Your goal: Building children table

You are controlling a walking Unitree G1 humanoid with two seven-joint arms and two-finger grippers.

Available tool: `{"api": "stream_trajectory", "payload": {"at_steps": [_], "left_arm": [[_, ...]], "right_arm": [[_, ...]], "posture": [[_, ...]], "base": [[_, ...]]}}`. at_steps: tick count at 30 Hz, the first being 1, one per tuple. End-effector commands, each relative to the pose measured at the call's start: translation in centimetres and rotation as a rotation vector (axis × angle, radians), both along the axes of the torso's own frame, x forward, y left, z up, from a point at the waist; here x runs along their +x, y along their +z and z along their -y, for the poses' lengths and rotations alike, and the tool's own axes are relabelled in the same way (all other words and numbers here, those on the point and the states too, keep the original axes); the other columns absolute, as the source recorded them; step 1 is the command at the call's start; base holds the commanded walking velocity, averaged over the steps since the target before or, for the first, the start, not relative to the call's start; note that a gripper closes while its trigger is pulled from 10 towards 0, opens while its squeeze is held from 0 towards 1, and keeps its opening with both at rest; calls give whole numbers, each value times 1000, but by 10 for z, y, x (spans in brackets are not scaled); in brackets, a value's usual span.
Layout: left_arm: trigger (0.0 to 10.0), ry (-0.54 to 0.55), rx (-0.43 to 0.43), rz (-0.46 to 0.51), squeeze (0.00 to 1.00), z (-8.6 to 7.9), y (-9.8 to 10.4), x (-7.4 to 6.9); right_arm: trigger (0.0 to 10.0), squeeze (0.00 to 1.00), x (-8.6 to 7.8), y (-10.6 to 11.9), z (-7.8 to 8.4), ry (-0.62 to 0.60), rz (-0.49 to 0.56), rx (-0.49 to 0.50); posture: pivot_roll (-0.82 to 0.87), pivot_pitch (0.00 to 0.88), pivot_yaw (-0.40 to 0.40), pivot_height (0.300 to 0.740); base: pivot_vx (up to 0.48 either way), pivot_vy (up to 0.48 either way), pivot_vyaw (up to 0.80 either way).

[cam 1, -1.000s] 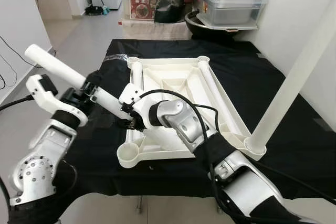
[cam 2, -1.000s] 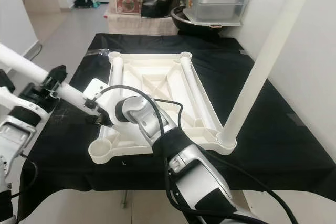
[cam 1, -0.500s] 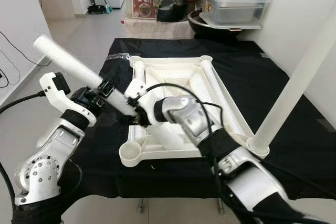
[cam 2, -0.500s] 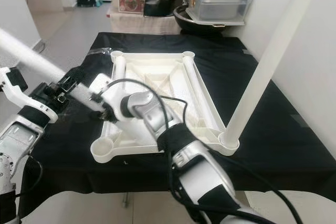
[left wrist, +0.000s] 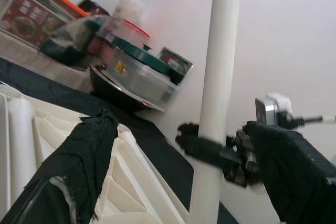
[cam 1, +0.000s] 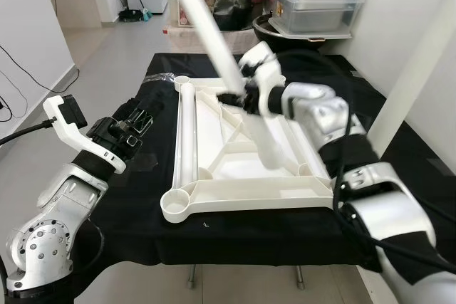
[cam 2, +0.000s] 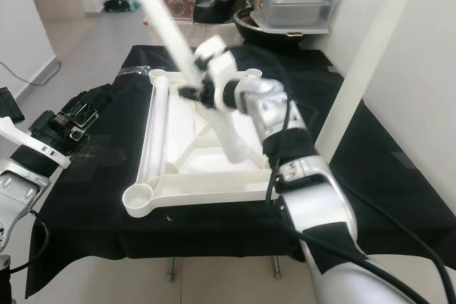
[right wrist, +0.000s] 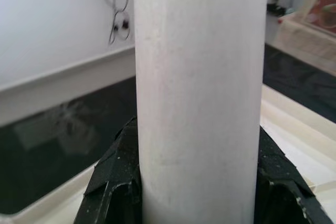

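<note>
I see the white table leg (cam 1: 214, 37) held above the upturned white tabletop (cam 1: 228, 176), its long axis tilted: the upper end leans away toward the robot's left and past the top of the head views, the lower end slants down over the tray's middle toward the robot. My right gripper (cam 1: 239, 96) pinches it partway along, black fingers (right wrist: 113, 182) pressed against both sides of the tube. Another leg (cam 1: 187, 140) lies flat along the tabletop's left edge, and 1 leg (cam 2: 360, 80) stands upright in the right near corner socket. The tabletop rests on a black cloth (cam 1: 142, 197). My left gripper (cam 1: 135, 120) hovers spread beside the tabletop's left side, holding nothing.
</note>
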State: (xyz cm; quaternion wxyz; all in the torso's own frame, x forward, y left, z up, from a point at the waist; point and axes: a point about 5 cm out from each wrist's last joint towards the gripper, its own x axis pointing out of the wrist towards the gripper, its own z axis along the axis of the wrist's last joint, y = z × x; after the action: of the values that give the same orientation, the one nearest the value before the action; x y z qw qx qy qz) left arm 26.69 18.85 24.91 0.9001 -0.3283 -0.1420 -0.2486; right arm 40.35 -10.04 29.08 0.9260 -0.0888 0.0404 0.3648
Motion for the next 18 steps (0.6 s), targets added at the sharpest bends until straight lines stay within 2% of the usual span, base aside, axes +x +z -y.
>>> {"api": "stream_trajectory", "payload": {"at_steps": [1, 2, 3, 4, 6, 7, 8, 9, 11, 13, 14, 15, 17, 18], "left_arm": [[10000, -42, 27, -27, 0, 4, -8, -3], [10000, -42, 27, -27, 0, 4, -8, -3], [10000, -40, 57, -58, 0, 4, -15, -2], [10000, -40, 57, -58, 0, 4, -15, -2], [10000, -31, 100, -110, 0, 4, -27, 1], [10000, -31, 100, -110, 0, 4, -27, 1], [10000, -30, 120, -127, 0, 4, -32, 2], [10000, -30, 120, -127, 0, 4, -32, 2], [10000, -36, 183, -154, 0, 8, -41, 4], [10000, -36, 183, -154, 0, 8, -41, 4], [10000, -39, 211, -162, 0, 10, -44, 5], [10000, -54, 256, -169, 0, 14, -48, 5], [10000, -54, 256, -169, 0, 14, -48, 5], [10000, -66, 285, -171, 0, 16, -51, 5]], "right_arm": [[0, 0, 3, 26, 13, -69, 55, 114], [0, 0, 3, 26, 13, -69, 55, 114], [0, 0, 5, 36, 17, -109, 76, 189], [0, 0, 5, 36, 17, -109, 76, 189], [0, 0, 6, 46, 19, -165, 88, 321], [0, 0, 6, 46, 19, -165, 88, 321], [0, 0, 7, 47, 18, -191, 85, 387], [0, 0, 7, 47, 18, -191, 85, 387], [0, 0, 7, 41, 4, -226, 55, 523], [0, 0, 7, 41, 4, -226, 55, 523], [0, 0, 5, 38, -4, -228, 47, 555], [0, 0, 0, 30, -23, -202, 26, 584], [0, 0, 0, 30, -23, -202, 26, 584], [0, 0, -4, 25, -36, -181, 12, 601]], "posture": [[83, 0, -18, 740], [83, 0, -18, 740], [80, 0, -14, 740], [80, 0, -14, 740], [78, 0, -12, 740], [78, 0, -12, 740], [81, 0, -12, 740], [81, 0, -12, 740], [84, 0, -12, 740], [84, 0, -12, 740], [82, 0, -9, 740], [84, 0, -6, 740], [84, 0, -6, 740], [84, 0, -6, 740]], "base": [[0, 0, 0], [0, 0, 0], [0, 0, 0], [0, 0, 0], [0, 0, 0], [0, 0, 0], [0, 0, 0], [0, 0, 0], [0, 0, 0], [0, 0, 0], [0, 0, 0], [0, 0, 0], [0, 0, 0], [0, 0, 0]]}}
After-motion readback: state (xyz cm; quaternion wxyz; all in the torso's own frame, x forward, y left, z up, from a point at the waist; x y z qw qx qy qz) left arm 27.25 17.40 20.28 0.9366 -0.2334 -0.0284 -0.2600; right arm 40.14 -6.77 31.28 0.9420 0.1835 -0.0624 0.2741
